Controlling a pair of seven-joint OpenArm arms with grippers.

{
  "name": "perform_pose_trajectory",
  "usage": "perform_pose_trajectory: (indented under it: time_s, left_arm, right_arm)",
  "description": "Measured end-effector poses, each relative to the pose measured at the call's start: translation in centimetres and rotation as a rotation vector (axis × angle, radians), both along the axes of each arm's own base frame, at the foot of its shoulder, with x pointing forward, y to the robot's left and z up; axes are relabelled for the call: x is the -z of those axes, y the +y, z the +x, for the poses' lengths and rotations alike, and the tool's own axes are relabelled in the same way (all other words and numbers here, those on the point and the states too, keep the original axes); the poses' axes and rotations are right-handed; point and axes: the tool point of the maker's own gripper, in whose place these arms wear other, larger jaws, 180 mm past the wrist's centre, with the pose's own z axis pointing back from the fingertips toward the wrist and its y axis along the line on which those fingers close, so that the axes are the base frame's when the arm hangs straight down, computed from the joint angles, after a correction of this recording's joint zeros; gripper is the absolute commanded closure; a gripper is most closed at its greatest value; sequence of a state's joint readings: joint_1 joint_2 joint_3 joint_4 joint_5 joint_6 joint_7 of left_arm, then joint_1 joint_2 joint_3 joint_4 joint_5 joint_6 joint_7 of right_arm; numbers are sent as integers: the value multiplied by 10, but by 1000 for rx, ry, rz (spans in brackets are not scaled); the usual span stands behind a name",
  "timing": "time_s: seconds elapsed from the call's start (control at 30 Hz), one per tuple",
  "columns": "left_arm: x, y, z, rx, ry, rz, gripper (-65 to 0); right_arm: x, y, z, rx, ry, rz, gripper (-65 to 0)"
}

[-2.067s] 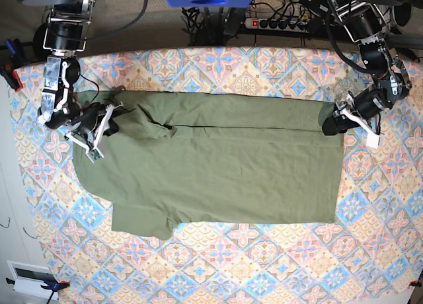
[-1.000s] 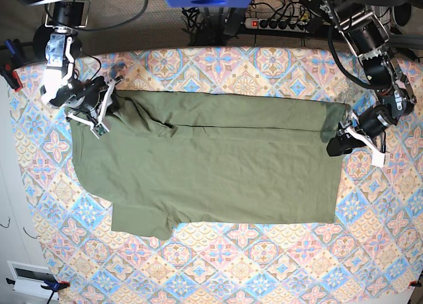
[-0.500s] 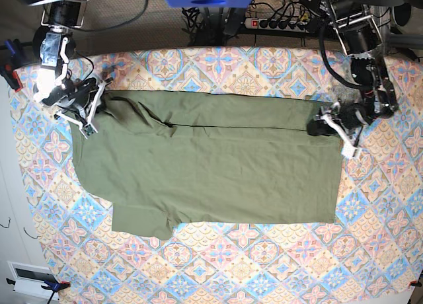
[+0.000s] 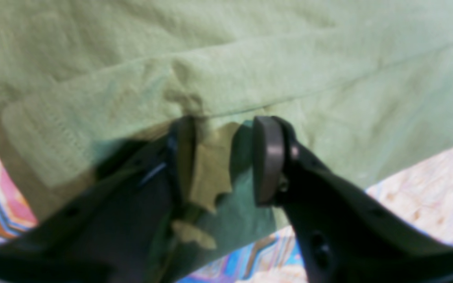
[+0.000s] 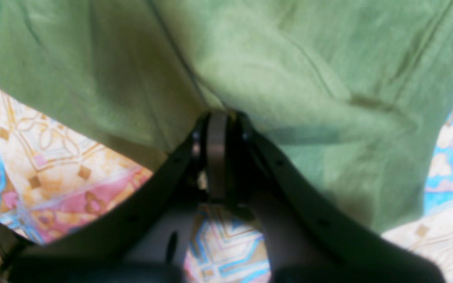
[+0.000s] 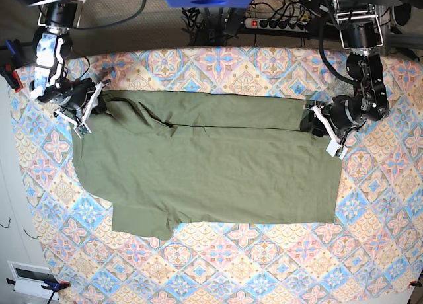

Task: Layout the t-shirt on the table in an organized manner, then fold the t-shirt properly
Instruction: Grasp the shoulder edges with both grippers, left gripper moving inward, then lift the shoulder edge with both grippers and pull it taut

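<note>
Overhead, a plain olive-green short-sleeved cotton t-shirt (image 6: pixel 211 162) lies spread flat across the middle of a large desk (image 6: pixel 264 264) covered in a cloth of pink, blue and cream diamond floral tiles. Its far long edge is folded over toward the middle, making a narrow doubled band with a straight crease. One sleeve points toward the near edge at the lower left of the overhead view.

At that view's right, the left hand (image 6: pixel 309 122) sits at the far corner of the shirt's hem end. Its wrist camera shows the two dark fingers (image 4: pixel 265 157) parted, with a wrinkled bit of green cloth between them; the picture is blurred and I cannot tell whether the cloth is pinched.

At the overhead view's left, the right hand (image 6: pixel 98 98) sits at the shirt's far shoulder corner. Its wrist camera shows the fingers (image 5: pixel 216 153) clenched together on a pinch of the green fabric, patterned cloth visible below.
</note>
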State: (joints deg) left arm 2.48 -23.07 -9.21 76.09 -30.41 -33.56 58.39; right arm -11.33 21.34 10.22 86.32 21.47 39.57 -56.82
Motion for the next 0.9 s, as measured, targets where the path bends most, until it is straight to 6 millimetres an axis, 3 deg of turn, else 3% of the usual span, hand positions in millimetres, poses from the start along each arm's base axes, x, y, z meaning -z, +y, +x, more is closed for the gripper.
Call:
perform_pose_trajectory:
  time_s: [0.33,0.5,0.77,0.9]
  left_arm:
    - [7,8,-29,54,16,2,-142]
    - [9,15,-40,40,17,-3,-76]
    - [2,9,-74,109,14,56,-78]
    - [-3,22,-82,71,48,60,-152]
  right_arm:
    - [2,-8,-19,-11,14,0,-41]
    - [1,-8,-26,-20,15,-14,-41]
    - [-7,-11,-50,-107,72,-126,-41]
    - [-17,-25,-55,-77,78,-177,-42]
